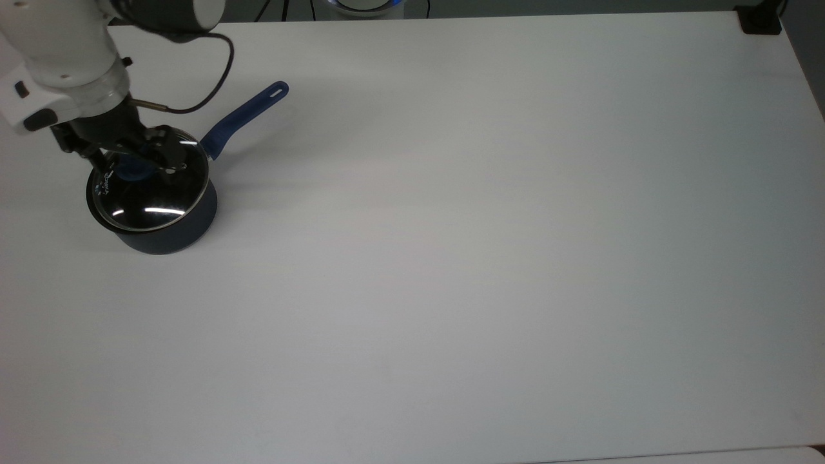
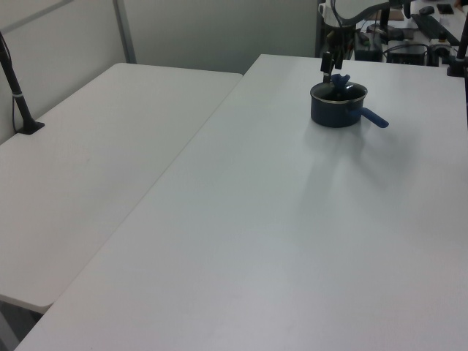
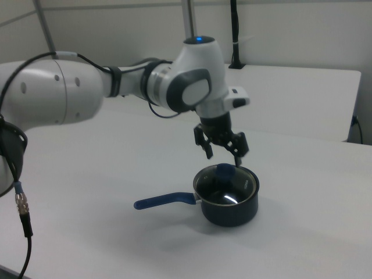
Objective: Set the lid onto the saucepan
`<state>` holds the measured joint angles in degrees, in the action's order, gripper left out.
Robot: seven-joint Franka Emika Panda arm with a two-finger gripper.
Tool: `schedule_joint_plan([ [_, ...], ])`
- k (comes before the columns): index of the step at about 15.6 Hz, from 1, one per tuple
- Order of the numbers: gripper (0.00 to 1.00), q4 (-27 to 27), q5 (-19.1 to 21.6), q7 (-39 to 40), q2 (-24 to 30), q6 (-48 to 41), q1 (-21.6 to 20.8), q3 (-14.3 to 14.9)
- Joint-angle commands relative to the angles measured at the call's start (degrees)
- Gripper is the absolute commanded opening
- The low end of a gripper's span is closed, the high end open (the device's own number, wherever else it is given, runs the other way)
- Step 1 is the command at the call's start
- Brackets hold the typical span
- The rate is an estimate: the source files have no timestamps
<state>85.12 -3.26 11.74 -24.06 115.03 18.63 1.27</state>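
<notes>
The dark navy saucepan (image 1: 169, 233) (image 3: 229, 210) (image 2: 335, 111) stands near the top view's left edge, its long blue handle (image 1: 245, 119) (image 3: 164, 201) pointing up and right in that view. The glass lid (image 1: 155, 193) (image 3: 226, 187) lies flat on the saucepan's rim, blue knob (image 1: 131, 170) (image 3: 224, 170) (image 2: 341, 79) up. My gripper (image 1: 136, 160) (image 3: 223, 154) (image 2: 330, 66) hangs open just above the knob, one finger to each side, touching nothing.
The white table (image 1: 483, 225) stretches wide to the top view's right. A second white table (image 2: 95, 161) adjoins it in the left view. A black mount (image 1: 759, 20) sits at the top view's far right corner. A cable (image 1: 216, 77) loops off my wrist.
</notes>
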Motion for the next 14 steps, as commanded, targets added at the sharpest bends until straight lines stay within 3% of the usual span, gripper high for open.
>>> schedule_joint_plan([
  [1,1.00,0.7,-3.0,-8.7,5.6,-7.6,-6.6,0.2],
  [3,1.00,2.1,-6.3,-13.7,8.5,-10.4,-11.0,0.1],
  [5,1.00,3.8,-6.1,-20.2,13.2,-12.8,-14.5,0.1],
  [8,1.00,6.8,-5.1,-21.8,18.9,-17.4,-18.8,0.8],
  [11,1.00,9.7,-2.7,-22.0,22.4,-17.6,-20.1,1.7],
  [14,1.00,9.6,-2.8,-21.9,21.8,-17.6,-19.9,1.7],
])
